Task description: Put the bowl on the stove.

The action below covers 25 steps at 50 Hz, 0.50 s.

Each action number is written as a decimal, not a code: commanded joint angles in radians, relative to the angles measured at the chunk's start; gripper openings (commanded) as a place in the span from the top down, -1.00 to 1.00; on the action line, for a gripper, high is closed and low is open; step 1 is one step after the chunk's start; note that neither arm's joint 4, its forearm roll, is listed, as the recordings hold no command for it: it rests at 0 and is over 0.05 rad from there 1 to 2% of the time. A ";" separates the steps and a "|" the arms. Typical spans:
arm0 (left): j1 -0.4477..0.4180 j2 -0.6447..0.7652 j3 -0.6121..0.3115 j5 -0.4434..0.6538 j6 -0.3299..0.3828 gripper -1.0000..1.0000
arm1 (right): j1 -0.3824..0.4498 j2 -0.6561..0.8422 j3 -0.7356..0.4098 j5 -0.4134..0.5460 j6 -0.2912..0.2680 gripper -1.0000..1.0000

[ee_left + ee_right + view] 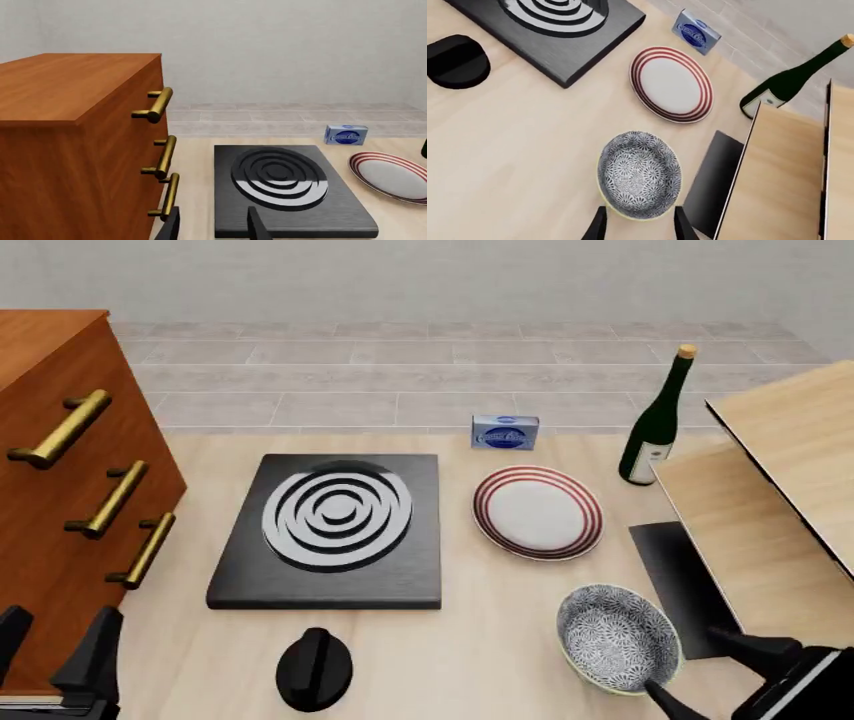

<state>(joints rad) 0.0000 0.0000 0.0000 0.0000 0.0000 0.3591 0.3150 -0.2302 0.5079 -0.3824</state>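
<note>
Bowl (617,637) not on stove (330,530) yet; stove at your 10 o'clock. Right gripper (636,225) spread at rim, nothing pinched.

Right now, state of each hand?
Left hand: open, holding nothing, near the thick square black stove.
Right hand: open, straddling the speckled blue-grey bowl's rim, not gripping.

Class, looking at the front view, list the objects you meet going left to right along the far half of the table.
Wooden drawer cabinet → stove → small blue box → red-ringed plate → green bottle.
</note>
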 commanded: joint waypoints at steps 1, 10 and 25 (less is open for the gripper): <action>0.000 0.000 0.000 0.000 0.000 -1.00 | 0.067 0.078 0.024 -0.023 -0.088 -1.00; 0.000 0.000 0.000 0.000 0.000 -1.00 | 0.082 0.124 0.039 -0.058 -0.200 -1.00; 0.000 0.000 0.000 0.000 0.000 -1.00 | 0.112 0.193 0.052 -0.100 -0.318 -1.00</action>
<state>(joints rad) 0.0000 0.0000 0.0000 0.0000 0.0000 0.4493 0.4587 -0.1898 0.4410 -0.6258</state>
